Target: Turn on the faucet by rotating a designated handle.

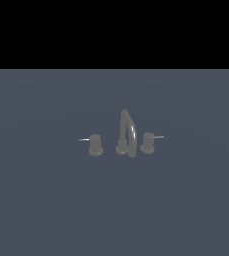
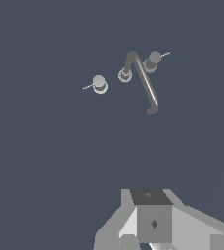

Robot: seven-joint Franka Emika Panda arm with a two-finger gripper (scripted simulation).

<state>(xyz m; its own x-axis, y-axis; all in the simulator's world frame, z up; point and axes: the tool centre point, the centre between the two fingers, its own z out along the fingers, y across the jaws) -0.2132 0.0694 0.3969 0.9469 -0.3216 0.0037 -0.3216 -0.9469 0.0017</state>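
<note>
One faucet (image 1: 122, 135) stood on the floor (image 1: 46, 210), made up of three pieces. There was one arched spout (image 1: 128, 131) and two stubby knobs: the handle (image 1: 95, 145) and its matching knob (image 1: 147, 142). Each knob carried one thin lever pin, two in all.

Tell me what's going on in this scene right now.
A simulated robot arm is meant to turn on a small dark grey faucet by rotating its handle, the knob on the exterior view's left with a thin lever pin. Nothing is touching the faucet. The arm does not appear in the exterior view; in the wrist view the gripper sits well away from the set, looking down on it. Whether it is open or shut cannot be told.
</note>
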